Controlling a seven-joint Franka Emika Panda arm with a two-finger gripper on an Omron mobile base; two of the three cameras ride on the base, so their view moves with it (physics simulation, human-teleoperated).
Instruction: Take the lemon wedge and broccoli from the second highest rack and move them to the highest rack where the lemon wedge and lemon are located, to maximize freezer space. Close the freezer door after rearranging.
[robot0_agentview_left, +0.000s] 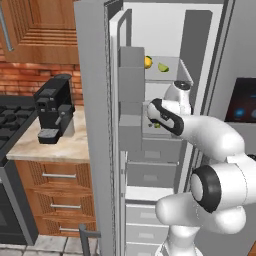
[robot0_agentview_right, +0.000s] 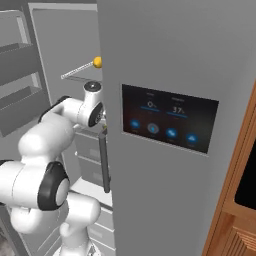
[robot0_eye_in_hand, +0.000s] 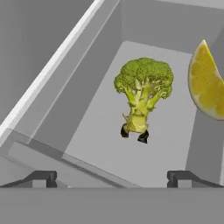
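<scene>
Lemon wedge (robot0_eye_in_hand: 206, 83) is cut off at the frame edge — beside the broccoli (robot0_eye_in_hand: 142, 94); hand (robot0_eye_in_hand: 112, 178) wide open, empty, probably just short of it.

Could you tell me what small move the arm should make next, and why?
Probably ease the end effector forward and down over the broccoli, then close. The hand view shows its fingers wide open and holding nothing, with the broccoli lying ahead on the rack floor, roughly centred between the fingertips. The lemon wedge sits apart to one side, so the broccoli looks the easier first pick.
</scene>
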